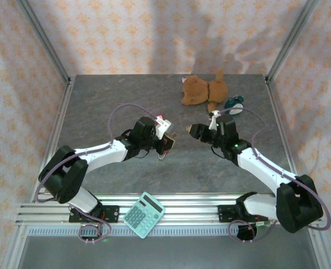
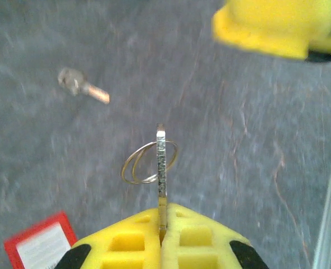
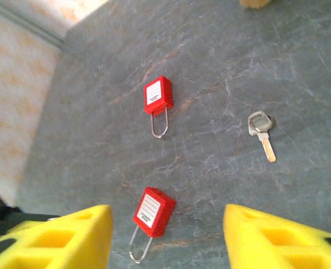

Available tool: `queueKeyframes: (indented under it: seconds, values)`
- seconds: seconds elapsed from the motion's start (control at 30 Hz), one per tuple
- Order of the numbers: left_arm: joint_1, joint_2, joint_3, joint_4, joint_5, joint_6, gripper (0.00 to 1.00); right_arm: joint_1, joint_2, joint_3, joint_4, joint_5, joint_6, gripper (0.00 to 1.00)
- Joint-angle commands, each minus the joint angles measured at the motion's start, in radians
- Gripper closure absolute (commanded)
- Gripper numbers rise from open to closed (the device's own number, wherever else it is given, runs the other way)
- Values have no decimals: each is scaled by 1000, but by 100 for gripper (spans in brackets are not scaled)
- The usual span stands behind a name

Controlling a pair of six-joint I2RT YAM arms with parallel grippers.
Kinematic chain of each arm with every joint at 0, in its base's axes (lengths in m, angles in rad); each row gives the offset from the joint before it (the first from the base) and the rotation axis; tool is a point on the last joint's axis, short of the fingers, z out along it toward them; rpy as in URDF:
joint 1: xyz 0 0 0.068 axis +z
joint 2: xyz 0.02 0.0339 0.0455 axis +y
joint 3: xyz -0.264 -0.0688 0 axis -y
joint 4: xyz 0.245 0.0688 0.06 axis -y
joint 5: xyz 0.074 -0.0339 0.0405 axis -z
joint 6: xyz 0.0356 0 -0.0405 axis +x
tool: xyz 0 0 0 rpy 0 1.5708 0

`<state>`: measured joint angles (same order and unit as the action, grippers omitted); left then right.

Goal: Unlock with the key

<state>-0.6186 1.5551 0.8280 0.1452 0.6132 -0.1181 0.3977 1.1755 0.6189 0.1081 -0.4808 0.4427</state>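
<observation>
Yellow pads [image 2: 193, 241] of the left end effector [image 2: 162, 218] are pressed together on a key [image 2: 161, 162], gripped edge-on with its wire ring [image 2: 148, 162] hanging off it. The right end effector [image 3: 165, 235] hangs spread to the right of a red padlock [image 3: 153, 212]. A second padlock [image 3: 158, 95] and a loose key [image 3: 261, 131] lie nearby on the grey worktop [image 3: 221, 67].
</observation>
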Motion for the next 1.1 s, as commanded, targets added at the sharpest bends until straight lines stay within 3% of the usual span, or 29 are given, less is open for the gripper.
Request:
queueKeyframes:
  seconds: [0.0,0.13,0.27,0.43,0.87,1.07]
  values:
    - [2,32,49,-143,178,-29,100,-9,-32,-65,225,-127,50,37]
    - [11,50,56,-105,254,-67,100,-9,40,-81,352,-314,72,36]
    - [26,54,49,-28,328,-122,100,-4,59,-100,410,-388,65,36]
    - [33,52,47,38,365,-170,100,16,88,-105,408,-389,61,38]
    - [58,71,25,204,442,-282,100,57,103,-127,441,-392,55,64]
    - [59,97,27,215,471,-294,100,61,106,-117,444,-402,57,70]
